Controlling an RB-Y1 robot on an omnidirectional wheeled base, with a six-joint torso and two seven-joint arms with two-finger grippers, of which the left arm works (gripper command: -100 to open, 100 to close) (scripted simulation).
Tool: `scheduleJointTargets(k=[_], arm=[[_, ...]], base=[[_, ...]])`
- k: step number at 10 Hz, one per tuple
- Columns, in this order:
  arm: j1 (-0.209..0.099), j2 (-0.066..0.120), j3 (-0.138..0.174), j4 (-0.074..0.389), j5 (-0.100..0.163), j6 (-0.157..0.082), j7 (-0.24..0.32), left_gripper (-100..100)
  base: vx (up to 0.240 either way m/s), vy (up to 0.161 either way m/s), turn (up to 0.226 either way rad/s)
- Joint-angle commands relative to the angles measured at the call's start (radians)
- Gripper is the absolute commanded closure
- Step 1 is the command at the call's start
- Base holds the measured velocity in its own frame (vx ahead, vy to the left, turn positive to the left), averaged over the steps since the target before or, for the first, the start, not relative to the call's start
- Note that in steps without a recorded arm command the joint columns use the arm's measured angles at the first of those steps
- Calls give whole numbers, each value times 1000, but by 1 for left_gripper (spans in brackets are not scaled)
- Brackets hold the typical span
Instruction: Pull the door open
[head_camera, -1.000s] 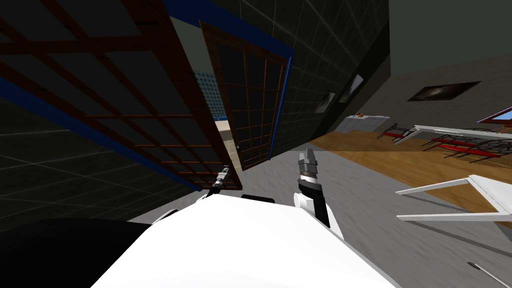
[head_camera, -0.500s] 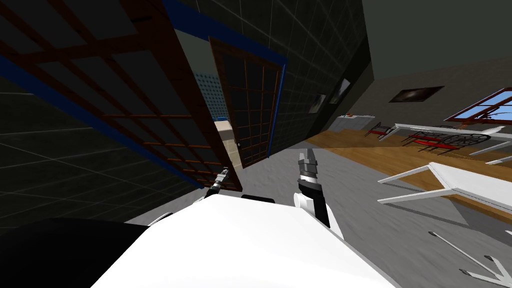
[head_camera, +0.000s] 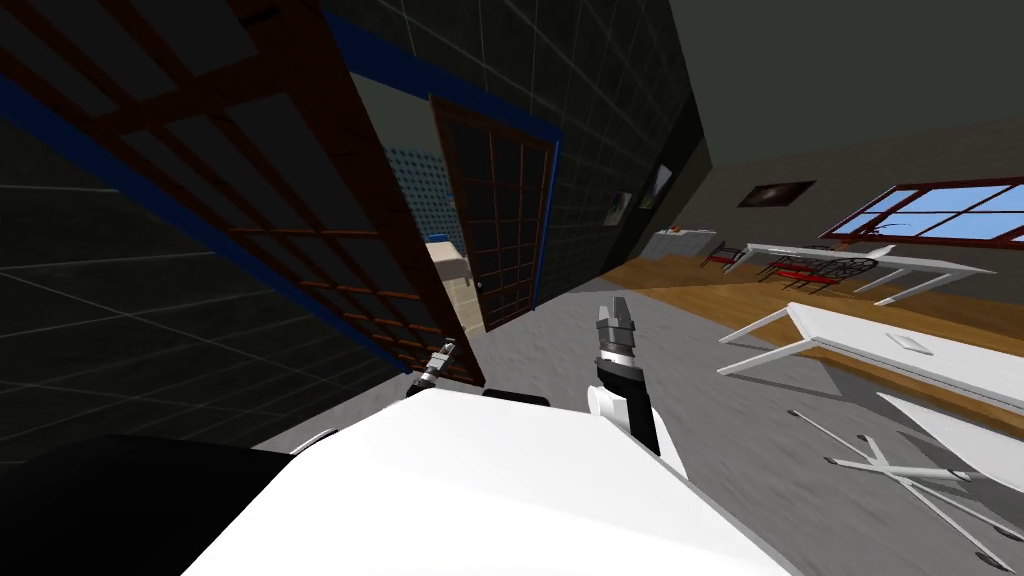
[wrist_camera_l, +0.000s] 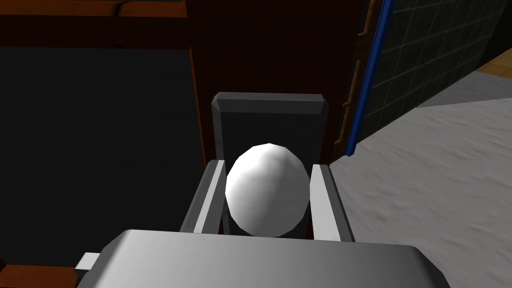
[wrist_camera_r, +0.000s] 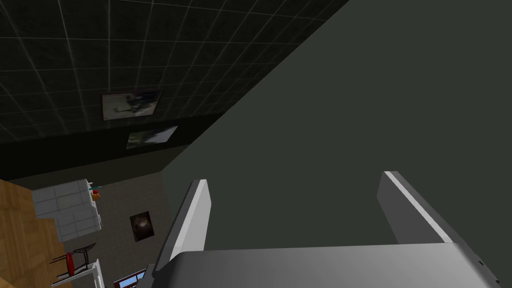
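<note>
Comparing the head view across the last second: whole picture slid, so the move was mine, not the room's. A window (head_camera: 930, 210) and more of the white tables (head_camera: 880, 345) came in at the right side, which I read as base or torso turning while the left arm held on. Both the left gripper (head_camera: 449, 346) and the right gripper (head_camera: 617, 312) kept their spots in that view throughout.

Noted the door (head_camera: 300, 200) as a dark brown lattice leaf, swung well out from the blue frame (head_camera: 450, 82) and running along my left side. Its free edge lay at the left gripper. Between this leaf and the far leaf (head_camera: 505, 230) the opening (head_camera: 425, 215) showed a pale tiled space beyond. That far leaf looked narrower than a second ago, consistent with my turn.

Left wrist view: white knob (wrist_camera_l: 266, 192) sat on a dark plate (wrist_camera_l: 270, 120) at the door's edge, with the left jaws pinching it, one finger (wrist_camera_l: 207, 200) pressed to each side. Grip looked centred, no slip evident.

Right wrist view: right jaws spread wide, nothing between them; arm idle, raised over the grey floor (head_camera: 700, 400).

Judgement: pull was well under way, door already clear of the frame. Turn of the body seemed to be carrying it wider. Risk noted: a round knob could roll out of thin fingers if the pull's arc and the hinge arc disagree.
</note>
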Motion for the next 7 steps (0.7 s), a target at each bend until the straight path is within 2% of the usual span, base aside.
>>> scheduleJointTargets(k=[1, 2, 7], arm=[[0, 0, 0, 0, 0, 0, 0, 100], [11, 7, -11, 9, -5, -21, 10, 100], [30, 33, -36, 42, -17, -95, 43, 100]], base=[[-63, 19, 7], [-146, 53, -139], [-215, 77, -174]])
